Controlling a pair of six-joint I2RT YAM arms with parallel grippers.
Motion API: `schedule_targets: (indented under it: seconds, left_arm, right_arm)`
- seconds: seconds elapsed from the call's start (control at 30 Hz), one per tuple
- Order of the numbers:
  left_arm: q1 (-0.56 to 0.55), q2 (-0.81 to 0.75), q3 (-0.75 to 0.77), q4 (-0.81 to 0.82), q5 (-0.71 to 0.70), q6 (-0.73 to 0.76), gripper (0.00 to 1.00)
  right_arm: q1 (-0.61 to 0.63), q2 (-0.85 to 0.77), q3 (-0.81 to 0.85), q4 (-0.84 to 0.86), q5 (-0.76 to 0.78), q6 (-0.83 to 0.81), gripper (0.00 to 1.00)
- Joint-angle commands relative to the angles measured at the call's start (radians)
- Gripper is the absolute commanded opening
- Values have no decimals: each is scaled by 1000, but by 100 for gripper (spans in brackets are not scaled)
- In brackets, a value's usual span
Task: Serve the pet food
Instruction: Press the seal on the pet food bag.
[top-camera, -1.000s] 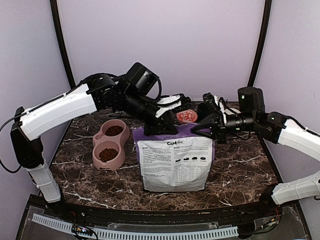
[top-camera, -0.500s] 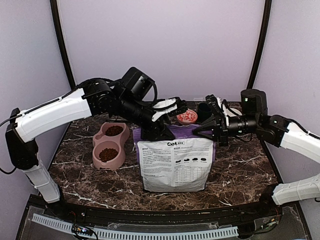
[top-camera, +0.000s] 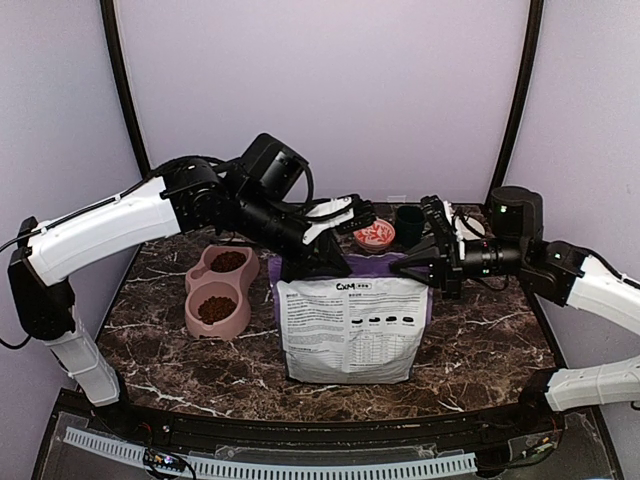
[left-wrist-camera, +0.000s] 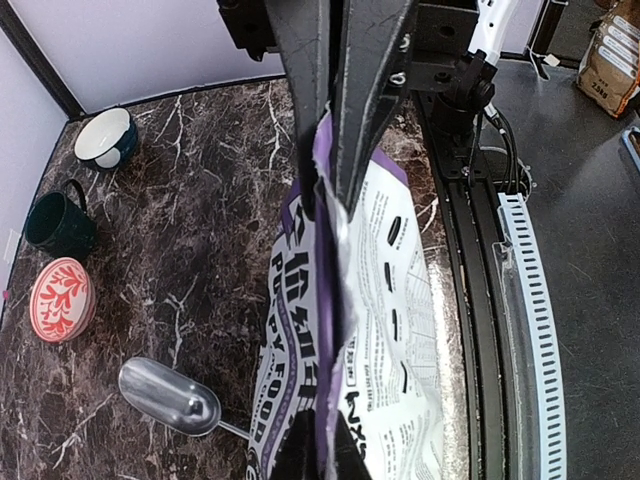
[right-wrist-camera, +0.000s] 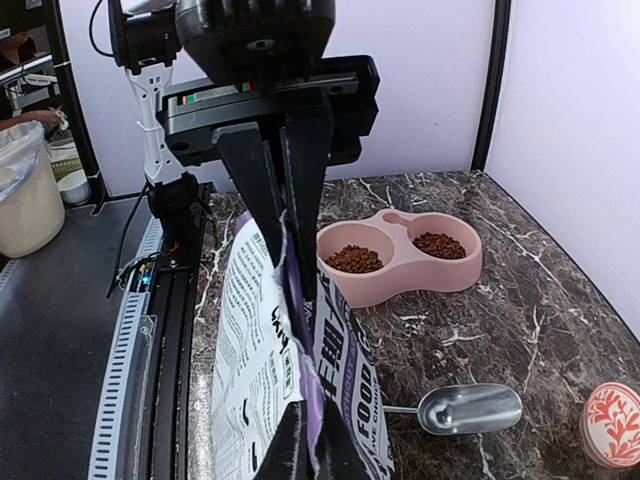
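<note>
Looking down from the overhead camera, I see both arms meeting over the bag, which stands upright near the middle of the desk with its printed white face toward the arm bases. The left pincer is clamped on the left part of the bag's top edge; in its own wrist view the left pincer's two dark fingers come down on either side of the purple seam and press it flat between them. The right pincer is likewise closed on the right part of that same top edge, and in its wrist view the crumpled purple rim runs straight into the narrow gap at its fingertips. The pet food sits in the pink double bowl, a reddish-brown heap in each of the two compartments, and the bowl stands on the desk to the left of the bag, near it but not touching. A metal scoop lies on the desk behind the bag, its handle pointing toward the bag. Farther back I can make out a red patterned dish, a dark mug beside it, and a white bowl beyond the mug.
</note>
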Motion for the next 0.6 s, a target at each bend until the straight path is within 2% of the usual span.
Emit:
schedule_targets:
  seconds: [0.0, 0.07, 0.2, 0.4, 0.57]
  left_arm:
    - [25, -13, 43, -96, -57, -10, 0]
    - [23, 0, 60, -100, -48, -9, 0]
    - [19, 17, 77, -93, -43, -3, 0]
    - [15, 26, 93, -90, -35, 0, 0]
    - [15, 24, 88, -89, -33, 3, 0]
  right_arm:
    - [-13, -23, 9, -23, 30, 24, 22]
    - [-10, 17, 55, -62, 28, 13, 40]
    - [10, 96, 145, -141, 52, -39, 50]
    - [54, 202, 258, -259, 71, -104, 51]
    - [71, 272, 329, -348, 63, -144, 41]
